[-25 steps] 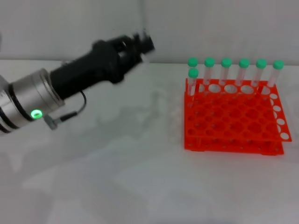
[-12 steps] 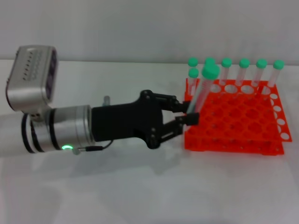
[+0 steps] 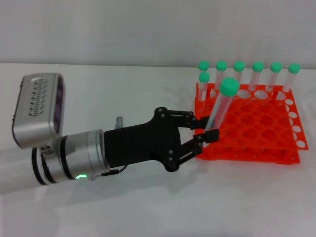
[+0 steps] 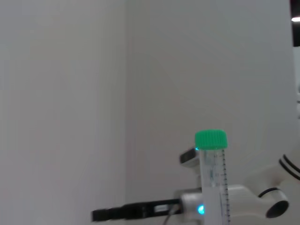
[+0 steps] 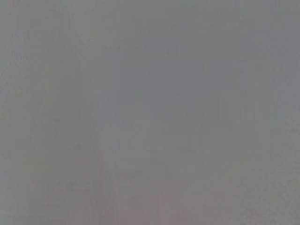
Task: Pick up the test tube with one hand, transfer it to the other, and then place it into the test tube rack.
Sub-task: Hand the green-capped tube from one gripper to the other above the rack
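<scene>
Head view: left gripper (image 3: 206,127) clamped on tube (image 3: 220,106), pinching low on its body; green cap tilted up over rack (image 3: 247,129)'s near-left corner, possibly above holes.

Green-capped clear test tube (image 3: 220,106), orange-red rack (image 3: 256,133), black claw (image 3: 205,128).

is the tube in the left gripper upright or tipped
Tipped: the clear green-capped plastic tube leans cap-right in the black left gripper, before the orange-red holed rack.

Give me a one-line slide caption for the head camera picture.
Left gripper holds a green-capped test tube tilted in front of the orange rack, where seven more tubes stand.
</scene>
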Available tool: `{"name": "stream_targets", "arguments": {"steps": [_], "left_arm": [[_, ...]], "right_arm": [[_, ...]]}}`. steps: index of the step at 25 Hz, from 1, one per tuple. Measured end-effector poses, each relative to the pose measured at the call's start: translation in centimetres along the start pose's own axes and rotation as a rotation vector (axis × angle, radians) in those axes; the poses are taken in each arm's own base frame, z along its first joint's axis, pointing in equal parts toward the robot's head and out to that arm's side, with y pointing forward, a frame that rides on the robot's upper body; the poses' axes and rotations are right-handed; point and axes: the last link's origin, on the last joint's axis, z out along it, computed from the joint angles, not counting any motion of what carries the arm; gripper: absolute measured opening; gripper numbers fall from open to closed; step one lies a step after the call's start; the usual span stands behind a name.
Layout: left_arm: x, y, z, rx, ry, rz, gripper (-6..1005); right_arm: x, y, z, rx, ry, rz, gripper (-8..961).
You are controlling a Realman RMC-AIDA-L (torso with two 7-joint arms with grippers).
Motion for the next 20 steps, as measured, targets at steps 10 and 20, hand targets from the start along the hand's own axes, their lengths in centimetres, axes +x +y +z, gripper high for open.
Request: {"name": "stream_targets", "arguments": {"steps": [10,20], "left_arm": [[-0.8,0.2,-1.0,0.092,0.026,-0.020,208],[-1.6,0.3,-0.1,0.117,0.014,-0.020,209]], "right_arm": [[-4.8,1.2,-3.0,-0.356,-0.024,0.080,826],[-5.4,6.5,-1.2,-0.689,0.023,0.184,819]]}}
